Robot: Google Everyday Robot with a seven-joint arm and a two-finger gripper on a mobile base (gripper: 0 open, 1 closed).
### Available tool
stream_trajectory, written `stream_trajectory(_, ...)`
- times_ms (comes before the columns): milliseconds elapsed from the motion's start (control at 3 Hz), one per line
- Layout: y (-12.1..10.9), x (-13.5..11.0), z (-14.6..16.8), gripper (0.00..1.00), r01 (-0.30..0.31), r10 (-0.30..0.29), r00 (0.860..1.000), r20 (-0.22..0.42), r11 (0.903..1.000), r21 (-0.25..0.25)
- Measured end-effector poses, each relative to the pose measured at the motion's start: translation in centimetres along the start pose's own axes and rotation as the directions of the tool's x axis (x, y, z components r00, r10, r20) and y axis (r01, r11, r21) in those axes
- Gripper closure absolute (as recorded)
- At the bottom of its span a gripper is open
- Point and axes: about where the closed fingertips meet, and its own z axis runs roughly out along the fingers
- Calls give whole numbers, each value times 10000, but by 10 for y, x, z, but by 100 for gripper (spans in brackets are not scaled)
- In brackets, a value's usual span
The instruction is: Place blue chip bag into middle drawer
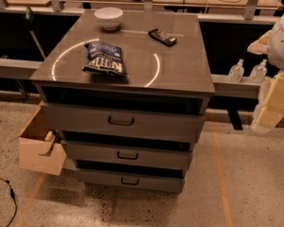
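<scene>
Gripper [264,122] sits at the far right edge of the camera view, at the low end of the folded pale arm, well apart from the cabinet. Open or closed: open. It is nowhere near the bag, so it isn't carrying it.

Blue chip bag [105,59] lies flat on the grey cabinet top [180,67], left of centre, lettering up, untouched. White bowl [109,18] at the back edge, small black bar packet [162,37] back right, both apart from the bag.

Middle drawer [156,157] is the second front down, dark handle at centre. It looks pushed in, with no interior showing, though dark gaps run above each front, so a slight crack can't be ruled out. Cardboard box [38,148] stands on the floor by the cabinet's left side.

Progress: basically zero. Nothing grasped, and the drawer seems not yet opened. Left to do, by my read: reach in, pull the drawer out, pick the bag, drop it inside.
</scene>
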Motion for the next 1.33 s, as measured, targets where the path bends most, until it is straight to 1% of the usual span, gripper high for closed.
stream_trajectory(333,0,0,0,0,0,0,10000,1,10000,2)
stream_trajectory(667,1,-3,1,0,-266,271,9972,701,9996,-78)
stream_trajectory(1000,8,-5,4,0,-877,934,9680,2330,9955,-347)
stream_trajectory(1333,32,-21,8,0,-1162,1464,9117,3838,9881,-1007)
